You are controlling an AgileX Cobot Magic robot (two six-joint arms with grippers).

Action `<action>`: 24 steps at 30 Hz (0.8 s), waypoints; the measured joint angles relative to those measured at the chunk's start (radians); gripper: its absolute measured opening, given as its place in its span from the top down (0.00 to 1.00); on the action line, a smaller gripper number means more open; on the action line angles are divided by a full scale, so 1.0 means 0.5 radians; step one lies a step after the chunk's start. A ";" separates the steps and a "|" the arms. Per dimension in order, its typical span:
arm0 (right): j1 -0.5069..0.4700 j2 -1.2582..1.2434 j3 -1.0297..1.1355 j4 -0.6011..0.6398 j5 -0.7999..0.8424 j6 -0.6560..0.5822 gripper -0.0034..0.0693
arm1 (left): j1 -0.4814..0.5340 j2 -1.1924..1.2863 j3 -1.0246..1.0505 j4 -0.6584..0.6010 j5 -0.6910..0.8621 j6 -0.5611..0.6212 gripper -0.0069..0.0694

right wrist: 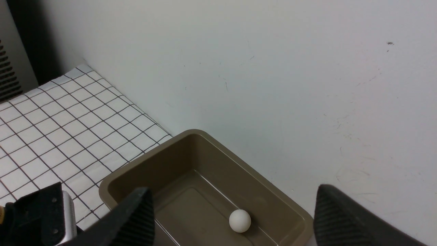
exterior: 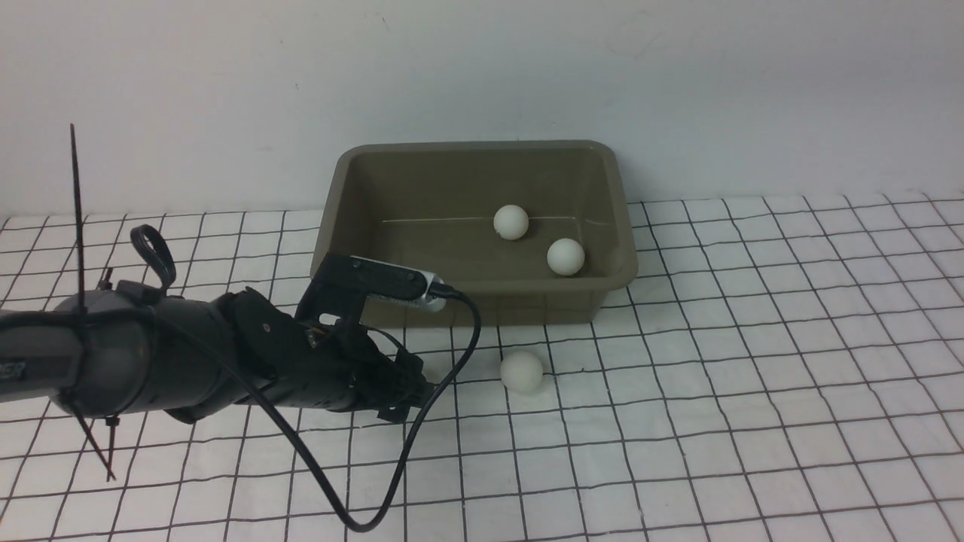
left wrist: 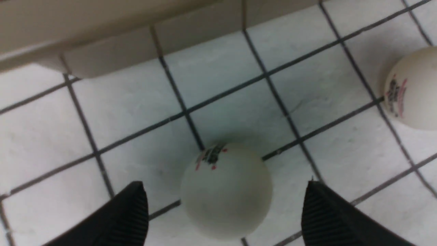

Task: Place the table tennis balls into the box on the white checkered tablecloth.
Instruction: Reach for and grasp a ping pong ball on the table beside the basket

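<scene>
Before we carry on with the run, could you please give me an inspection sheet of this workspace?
Surface: white checkered tablecloth, slightly wrinkled.
Job's things: box holds two balls; third ball lies on the cloth before it; fourth ball lies there too.
Clutter: nothing seen.
End effectors: left end effector open astride the fourth ball, not touching; right end effector open, empty.
Cables: black cable loops down from the left wrist.
Surroundings: plain white wall.

Front and right wrist views share the olive-grey rectangular plastic box (exterior: pixel 452 181); the left wrist view looks closely down just beside it.
</scene>
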State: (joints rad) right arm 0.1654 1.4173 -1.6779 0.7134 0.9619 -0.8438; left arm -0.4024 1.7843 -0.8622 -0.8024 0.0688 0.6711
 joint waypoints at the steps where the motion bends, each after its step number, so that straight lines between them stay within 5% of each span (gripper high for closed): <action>1: 0.000 0.000 0.000 0.000 0.004 0.000 0.17 | -0.016 0.005 -0.019 -0.003 -0.004 0.000 0.20; 16: 0.000 -0.002 0.000 0.000 0.057 0.000 0.17 | -0.074 0.184 -0.117 -0.004 -0.039 0.000 0.21; 21: 0.000 -0.002 0.000 0.000 0.057 0.004 0.17 | -0.074 0.179 -0.117 -0.004 -0.032 0.000 0.45; 24: 0.000 -0.002 0.000 -0.002 0.057 0.006 0.17 | -0.074 0.112 -0.117 -0.004 0.052 0.000 0.45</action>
State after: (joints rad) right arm 0.1654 1.4161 -1.6779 0.7125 0.9902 -0.8410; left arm -0.4395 1.8404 -0.9207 -0.8046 0.0948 0.6711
